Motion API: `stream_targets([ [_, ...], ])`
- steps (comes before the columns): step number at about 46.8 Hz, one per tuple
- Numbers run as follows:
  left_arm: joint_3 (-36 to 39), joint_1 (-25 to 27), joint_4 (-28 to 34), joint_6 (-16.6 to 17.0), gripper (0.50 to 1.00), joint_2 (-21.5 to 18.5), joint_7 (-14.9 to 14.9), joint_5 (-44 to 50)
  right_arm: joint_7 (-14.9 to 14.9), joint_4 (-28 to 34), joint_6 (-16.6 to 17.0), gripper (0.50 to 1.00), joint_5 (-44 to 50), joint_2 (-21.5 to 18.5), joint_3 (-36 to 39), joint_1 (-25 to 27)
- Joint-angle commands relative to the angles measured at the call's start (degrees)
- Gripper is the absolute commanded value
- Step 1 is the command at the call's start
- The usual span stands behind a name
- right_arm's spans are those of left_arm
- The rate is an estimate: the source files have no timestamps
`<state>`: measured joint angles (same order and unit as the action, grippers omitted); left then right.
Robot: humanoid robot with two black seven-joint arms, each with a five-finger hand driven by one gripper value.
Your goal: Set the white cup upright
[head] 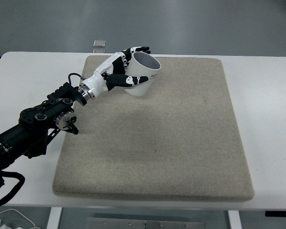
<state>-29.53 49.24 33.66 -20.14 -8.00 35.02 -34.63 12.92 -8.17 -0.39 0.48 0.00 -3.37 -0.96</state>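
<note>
Mostly open mat (171, 143); white cup (143, 76) in left hand (117, 71) near far edge.

A beige mat (181, 143) covers the white table (267, 119); a small object (99, 44) lies behind it.

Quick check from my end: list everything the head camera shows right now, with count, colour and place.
white cup: one, white with dark print, tilted with its mouth up, held at the mat's far left.
mat: one, beige, covering the middle of the table.
table: one, white, under the mat.
small object: one, pale grey, at the table's far edge; too small to identify.
cable: white, below the table's near left corner.
left hand: one, white and black, wrapped around the cup on a black arm.
Right arm: out of view.
</note>
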Motion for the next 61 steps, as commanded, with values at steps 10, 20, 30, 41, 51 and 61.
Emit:
stream_targets([
  [10,-0.3,-1.0,0.4,2.5,0.692,0.0,0.0,-1.1,0.0,0.0,0.0,0.930,0.0,0.0,0.0,0.0],
  [20,-0.6,-1.2,1.3,5.8,0.696,0.0,0.0,-5.6,0.0,0.0,0.0,0.930,0.0,0.0,0.0,0.0],
  [30,-0.8,-2.0,3.3,6.2,0.683,0.1,0.0,-5.6,0.0,0.0,0.0,0.930,0.0,0.0,0.0,0.0],
  [41,-2.6,-3.0,4.8,5.9,0.681,0.0,0.0,-5.6,0.0,0.0,0.0,0.930,0.0,0.0,0.0,0.0],
  [51,-4.9,-5.6,4.9,5.5,0.679,0.0,0.0,-5.6,0.0,0.0,-0.1,0.930,0.0,0.0,0.0,0.0],
  [61,-6.3,-6.4,5.3,5.5,0.679,0.0,0.0,-5.5,0.0,0.0,0.0,0.930,0.0,0.0,0.0,0.0],
])
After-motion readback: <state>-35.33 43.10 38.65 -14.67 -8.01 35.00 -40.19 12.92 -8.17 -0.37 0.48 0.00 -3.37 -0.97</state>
